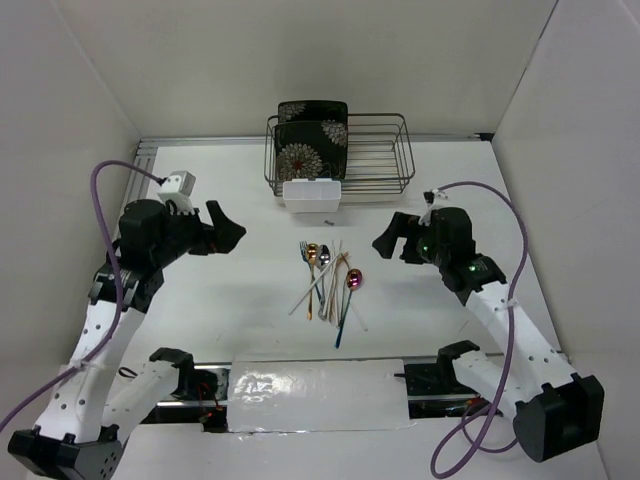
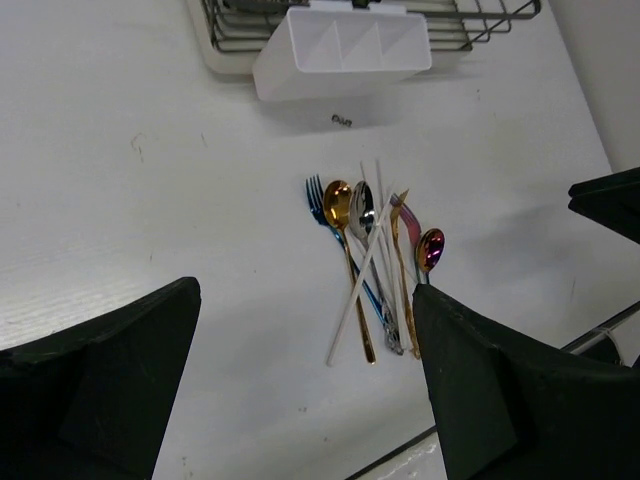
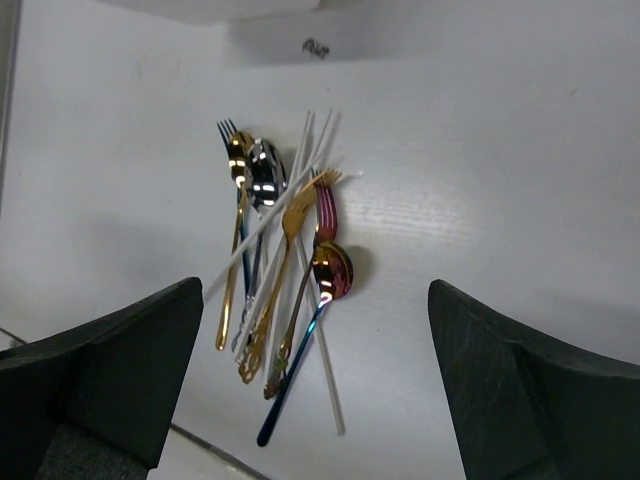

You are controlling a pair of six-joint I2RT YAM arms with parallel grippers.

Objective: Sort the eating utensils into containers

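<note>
The eating utensils (image 1: 328, 275) lie in a loose pile at the table's middle: a gold spoon (image 2: 338, 203), a silver spoon (image 2: 361, 216), a shiny pink spoon (image 3: 331, 268), a small blue fork (image 2: 316, 195), a gold fork (image 3: 300, 205) and pale chopsticks (image 2: 352, 300). The white compartment caddy (image 1: 311, 195) hangs on the front of the rack; it also shows in the left wrist view (image 2: 343, 55). My left gripper (image 1: 228, 232) is open and empty, left of the pile. My right gripper (image 1: 388, 238) is open and empty, right of the pile.
A black wire dish rack (image 1: 375, 155) stands at the back with black floral plates (image 1: 311, 135) upright in it. A shiny sheet (image 1: 315, 385) lies at the near edge between the arm bases. White walls enclose the table.
</note>
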